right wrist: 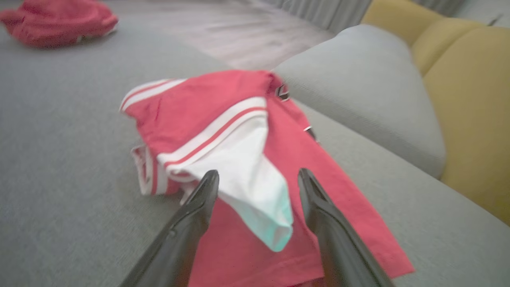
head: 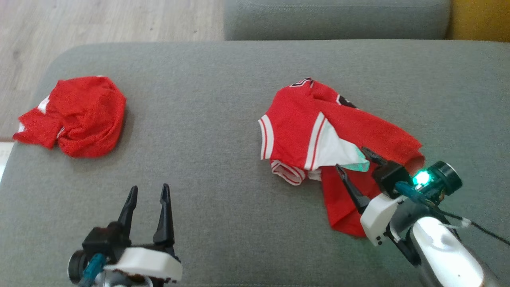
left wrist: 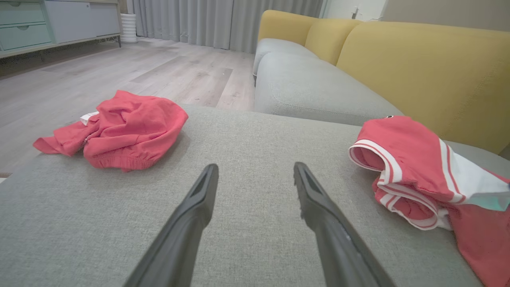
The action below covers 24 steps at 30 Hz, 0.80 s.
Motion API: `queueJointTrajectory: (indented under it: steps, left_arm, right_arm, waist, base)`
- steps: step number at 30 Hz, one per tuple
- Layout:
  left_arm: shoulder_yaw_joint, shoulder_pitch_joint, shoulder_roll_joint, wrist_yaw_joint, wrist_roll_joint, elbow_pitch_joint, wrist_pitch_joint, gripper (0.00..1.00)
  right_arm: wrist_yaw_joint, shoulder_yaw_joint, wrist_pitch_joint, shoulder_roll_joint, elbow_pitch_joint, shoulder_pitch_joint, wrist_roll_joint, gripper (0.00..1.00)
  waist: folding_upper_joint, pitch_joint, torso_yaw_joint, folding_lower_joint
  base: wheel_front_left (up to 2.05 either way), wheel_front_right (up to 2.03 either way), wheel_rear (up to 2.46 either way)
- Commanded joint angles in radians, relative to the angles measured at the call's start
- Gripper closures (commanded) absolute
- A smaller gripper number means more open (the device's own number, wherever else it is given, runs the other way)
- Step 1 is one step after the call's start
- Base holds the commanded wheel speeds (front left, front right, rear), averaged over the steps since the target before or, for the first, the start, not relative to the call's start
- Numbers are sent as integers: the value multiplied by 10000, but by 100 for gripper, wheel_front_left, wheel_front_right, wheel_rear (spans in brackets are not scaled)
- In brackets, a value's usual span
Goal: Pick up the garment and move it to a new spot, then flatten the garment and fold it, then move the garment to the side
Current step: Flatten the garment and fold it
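Here, the right gripper (head: 351, 158) is poised at the near edge of the red-and-white jersey (head: 303, 119).

The jersey lies rumpled on the right half of the gray sofa cushion (head: 215, 99). The gripper's fingers are spread apart, holding nothing, with the jersey's white flap (right wrist: 247, 175) between them in the right wrist view; contact cannot be told. The left gripper (head: 149, 186), also spread and empty, hangs over bare cushion, well apart from the jersey. A second crumpled red garment (head: 83, 115) lies at the cushion's far left.
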<state>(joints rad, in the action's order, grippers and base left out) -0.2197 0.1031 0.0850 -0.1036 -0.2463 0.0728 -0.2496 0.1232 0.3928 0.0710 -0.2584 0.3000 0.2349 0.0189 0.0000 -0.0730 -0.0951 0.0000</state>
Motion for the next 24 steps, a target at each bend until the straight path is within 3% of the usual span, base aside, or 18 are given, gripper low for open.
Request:
queueJointTrajectory:
  steps: [1,6,12,13,14,15,19,24]
  left_arm:
    - [281,-505,-67,59,71,-245,-122,0]
    - [319,-633,-206,123,57,-163,-122,0]
    - [378,-786,-285,226,94,-87,-122,0]
    - [398,-816,-294,236,99,-80,-122,0]
    - [415,-840,-301,242,104,-76,-122,0]
    - [423,-862,-308,249,110,-72,-122,0]
    - [400,-908,-328,280,125,-2,-122,0]
    - [451,-912,-339,306,109,87,-122,0]
  right_arm:
    - [75,327,292,-254,-133,321,-144,0]
    - [75,970,1377,-769,328,825,-496,0]
    - [75,1203,1568,-867,618,1495,-332,0]
    - [75,1211,1583,-827,655,1580,-327,15]
    - [75,1209,1621,-784,700,1652,-331,69]
    - [75,1155,1645,-723,731,1724,-350,100]
    - [75,852,1755,-260,479,1894,-791,100]
    - [75,888,2385,468,-780,2301,-1981,100]
  waist:
    - [0,-123,-135,0]
    - [0,-304,-335,0]
    - [0,-504,-484,0]
    - [0,-525,-494,0]
    - [0,-546,-502,0]
    - [0,-569,-507,0]
    - [0,-553,-507,0]
    - [0,-436,-379,0]
  base:
    - [0,0,0]
    - [0,0,0]
    - [0,0,0]
    - [0,0,0]
    - [0,0,0]
    - [0,0,0]
    - [0,0,0]
    - [0,0,0]
